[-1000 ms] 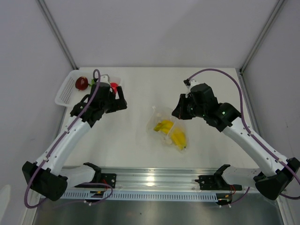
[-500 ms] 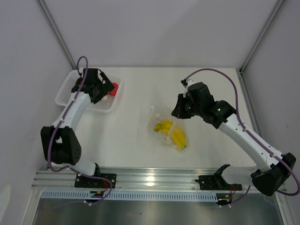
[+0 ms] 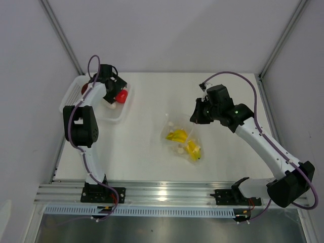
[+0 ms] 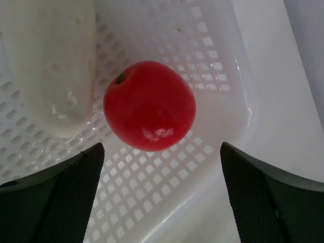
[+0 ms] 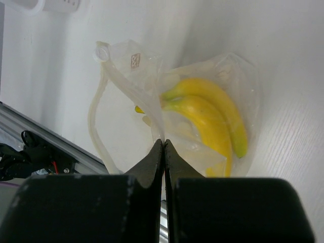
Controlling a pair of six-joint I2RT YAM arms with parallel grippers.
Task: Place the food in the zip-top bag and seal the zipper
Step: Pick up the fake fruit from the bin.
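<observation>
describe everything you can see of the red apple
The red apple is a glossy, round, plastic-looking toy with a tiny green stem mark at its upper left. It lies on the floor of the white mesh basket, close beside the white radish; whether they touch is unclear. The left end effector hangs open above it, not touching.

No text, brand or number could be read in any view. A small brown mark (image 5: 134,61) stood printed on the bag (image 5: 119,131), in the upper left of the right wrist view, but it was too blurred to make out.
</observation>
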